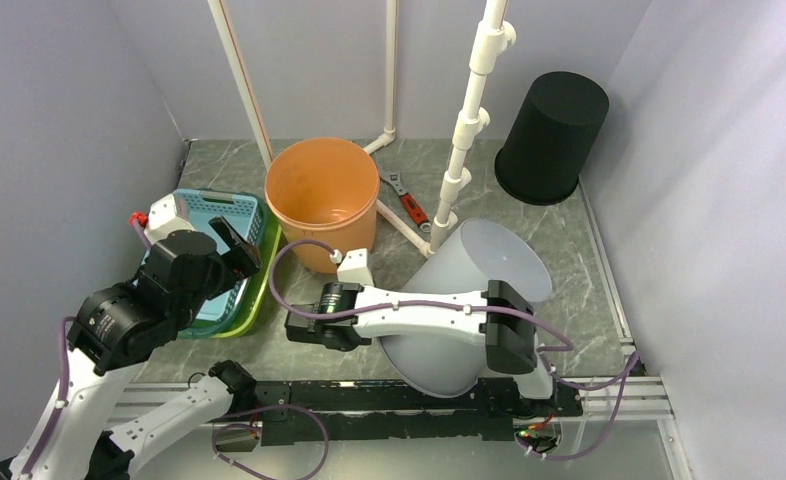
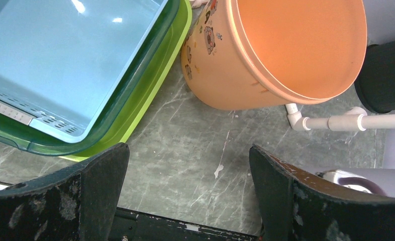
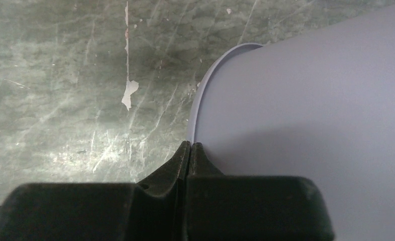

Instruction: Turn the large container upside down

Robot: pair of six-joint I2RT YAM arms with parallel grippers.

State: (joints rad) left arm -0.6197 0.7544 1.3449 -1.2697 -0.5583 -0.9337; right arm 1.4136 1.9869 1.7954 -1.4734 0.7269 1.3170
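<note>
The large container [image 1: 469, 300] is a pale lavender bucket. It leans steeply on the floor at the near middle, with its wide rim toward the arm bases and its flat end up toward the pipes. My right gripper [image 1: 369, 342] reaches in from the left, and its jaws are pressed together on the bucket's thin rim. In the right wrist view the rim [image 3: 198, 100] curves down into the shut gripper [image 3: 190, 144]. My left gripper [image 1: 231, 240] hovers open and empty over the baskets. In the left wrist view the left gripper [image 2: 189, 155] has bare floor between its fingers.
An upright orange bucket [image 1: 322, 200] stands behind the arms and shows in the left wrist view [image 2: 281, 50]. A blue basket [image 1: 219, 215] sits nested in a green one [image 1: 254, 300] at the left. White pipes [image 1: 464, 130], a red wrench [image 1: 409, 205] and an upturned black bucket [image 1: 551, 135] are at the back.
</note>
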